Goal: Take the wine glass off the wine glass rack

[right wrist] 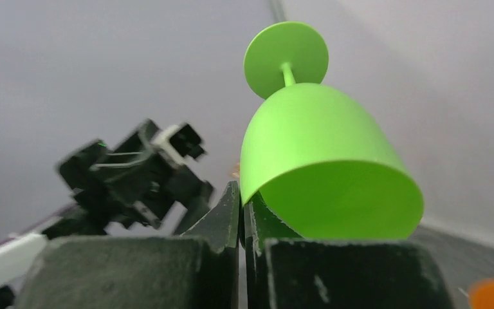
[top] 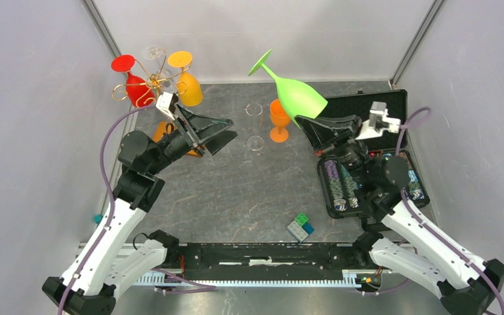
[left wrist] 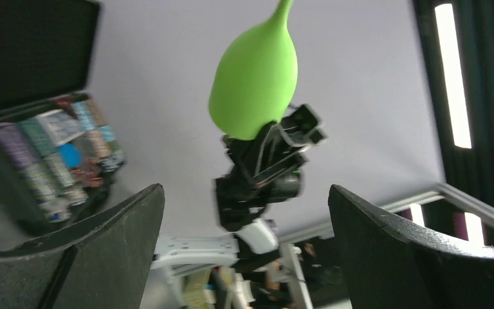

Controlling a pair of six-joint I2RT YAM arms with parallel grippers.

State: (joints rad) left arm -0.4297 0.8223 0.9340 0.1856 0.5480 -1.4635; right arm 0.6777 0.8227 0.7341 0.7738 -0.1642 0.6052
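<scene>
The right gripper (top: 307, 122) pinches the green wine glass (top: 298, 97) by its rim, held in the air well apart from the rack (top: 149, 82). The stem slants up and far-left, foot uppermost. The left gripper (top: 231, 130) has its jaws spread wide.

Counting now: four coloured wine glasses, namely red glass (top: 134, 85), amber glass (top: 189, 89), green glass (top: 298, 97) and orange glass (top: 279, 119). Two clear glasses (top: 254, 109) (top: 256, 143), one on the desk (top: 236, 190) and one on the rack, faint, rims barely showing. One gold wire rack (top: 146, 93). Two tools: left tool (top: 233, 129), right tool (top: 307, 123). One open black case (top: 394, 98). One clump of small blocks (top: 300, 227), number within unclear.
</scene>
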